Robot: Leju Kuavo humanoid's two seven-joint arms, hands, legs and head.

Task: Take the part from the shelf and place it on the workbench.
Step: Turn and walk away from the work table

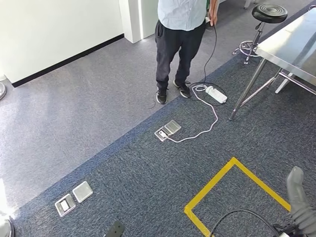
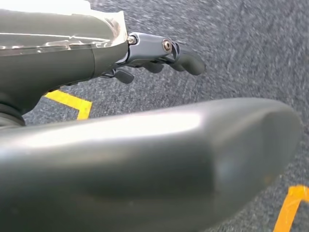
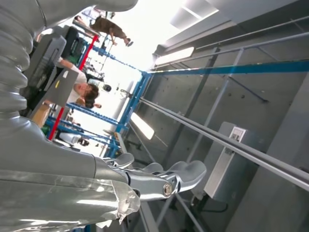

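Observation:
The steel workbench stands at the far right of the head view, and its top is bare where it shows. My right hand rises at the lower right corner. In the right wrist view the right hand has its fingers stretched out with nothing in them, in front of a blue-framed shelf and a grey box with a white label. My left hand hangs over the grey carpet, fingers spread and holding nothing.
A person stands ahead holding a black cable. A white power strip and its cord lie on the carpet beside floor sockets. A black stool stands by the bench. Yellow tape marks a square at my feet.

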